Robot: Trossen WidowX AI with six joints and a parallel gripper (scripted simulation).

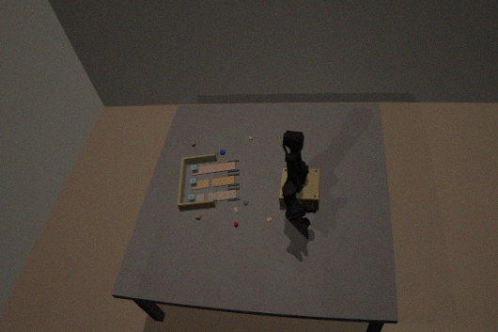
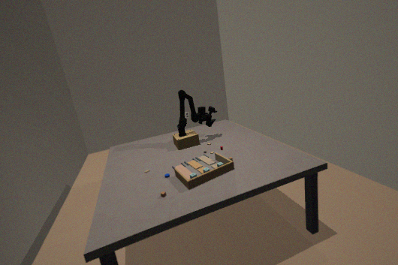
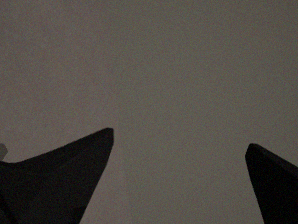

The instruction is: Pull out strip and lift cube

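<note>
A tray point(image 1: 181, 183) point(image 2: 211, 179) holds three strips side by side. The pink strip point(image 1: 217, 167) point(image 2: 183, 171) looks unbroken, with a teal cube point(image 1: 194, 168) point(image 2: 193, 176) at its far end. The orange middle strip point(image 1: 223, 181) point(image 2: 194, 164) shows a gap; a teal cube point(image 1: 193, 181) point(image 2: 206, 170) sits at its end. The pale strip point(image 1: 225, 195) point(image 2: 206, 160) also looks broken, with a teal cube point(image 1: 191, 197) point(image 2: 220, 164). Labels are too small to read. My gripper point(image 2: 213, 116) point(image 3: 181, 143) is open and empty, raised beside the arm's base, away from the tray.
Dark rails flank the strips' near ends. Around the tray lie a blue piece point(image 1: 223, 151) point(image 2: 167, 175), a red piece point(image 1: 236, 224) point(image 2: 221, 148), a brown piece point(image 1: 194, 144) point(image 2: 163, 194), an orange-brown piece point(image 1: 198, 216) and several small scraps. The arm stands on a wooden base point(image 1: 312, 184) point(image 2: 188, 143).
</note>
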